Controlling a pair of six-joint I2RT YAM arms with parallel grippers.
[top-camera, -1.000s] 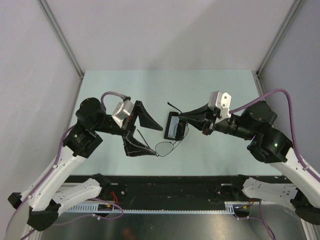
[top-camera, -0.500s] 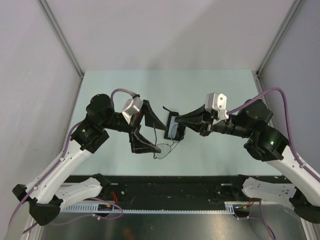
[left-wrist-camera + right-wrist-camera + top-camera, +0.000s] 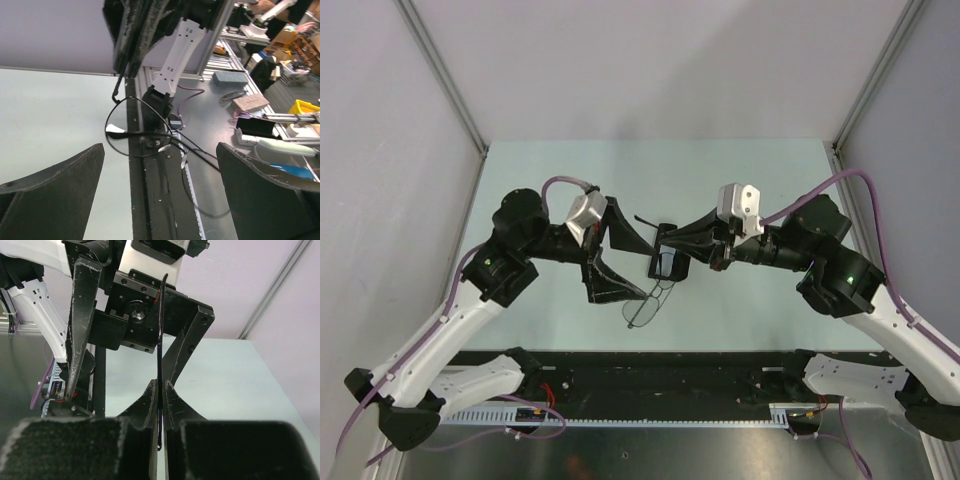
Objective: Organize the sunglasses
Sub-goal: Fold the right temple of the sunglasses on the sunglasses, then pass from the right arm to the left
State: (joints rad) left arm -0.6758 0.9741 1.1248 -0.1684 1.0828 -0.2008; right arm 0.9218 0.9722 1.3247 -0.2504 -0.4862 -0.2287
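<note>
The sunglasses (image 3: 641, 309) are thin dark wire frames with round clear lenses. They hang off the table, held by one slim temple arm. My right gripper (image 3: 672, 243) is shut on that temple arm; in the right wrist view the thin black arm (image 3: 161, 330) stands upright, pinched between the gripper's (image 3: 161, 386) closed fingertips. My left gripper (image 3: 638, 270) is open and empty, just left of the glasses. In the left wrist view the lenses and nose pads (image 3: 134, 133) hang ahead of the gripper (image 3: 160, 165), between its two spread fingers and clear of both.
The pale green table (image 3: 740, 180) is walled in by grey panels on three sides. A black rail (image 3: 670, 365) runs along its near edge. The left wrist view shows a cluttered bench (image 3: 250, 100) beyond that edge.
My right gripper has moved left with the sunglasses, which now hang a little farther left. My left gripper has swung right and sits close beside them, still open.
</note>
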